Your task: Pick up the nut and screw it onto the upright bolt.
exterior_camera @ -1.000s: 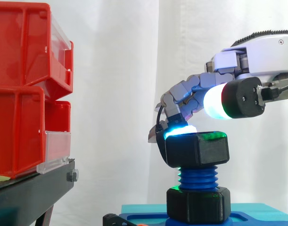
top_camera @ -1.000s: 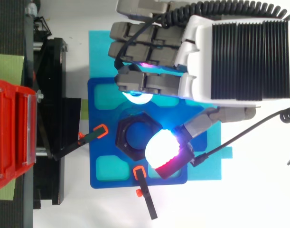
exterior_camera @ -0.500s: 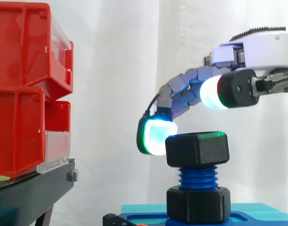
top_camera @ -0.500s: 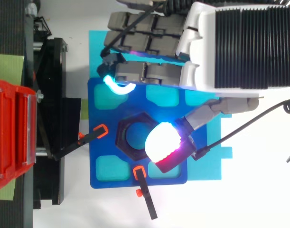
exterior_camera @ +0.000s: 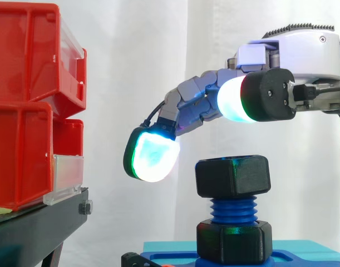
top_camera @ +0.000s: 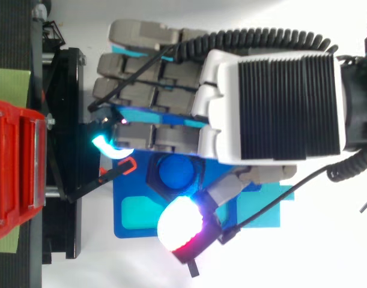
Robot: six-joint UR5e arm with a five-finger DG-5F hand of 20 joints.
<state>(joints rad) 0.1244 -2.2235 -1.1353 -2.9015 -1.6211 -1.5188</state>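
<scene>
A black hex nut (exterior_camera: 232,175) sits level on top of the upright blue bolt (exterior_camera: 232,212), with blue threads showing between it and a second black nut (exterior_camera: 233,242) at the bolt's foot. From above, the bolt's blue end (top_camera: 176,171) shows inside the nut (top_camera: 153,178). My hand (exterior_camera: 309,50) hovers above and apart from the nut, open. Its fingers reach left past the nut, one glowing fingertip (exterior_camera: 152,158) hanging beside it. The thumb pad (exterior_camera: 236,99) is above the nut. In the top view the hand (top_camera: 273,102) covers the upper part of the base.
The bolt stands on a blue base plate (top_camera: 135,210) over a cyan mat (exterior_camera: 164,246). Stacked red bins (exterior_camera: 30,111) on a black stand (exterior_camera: 36,228) lie to the left, close to the fingertips. Black clamps with orange tips (top_camera: 127,167) hold the plate.
The fingers have let go of the nut's top, straightened and swung left toward the bins. The hand has risen slightly. The nut stays on the bolt.
</scene>
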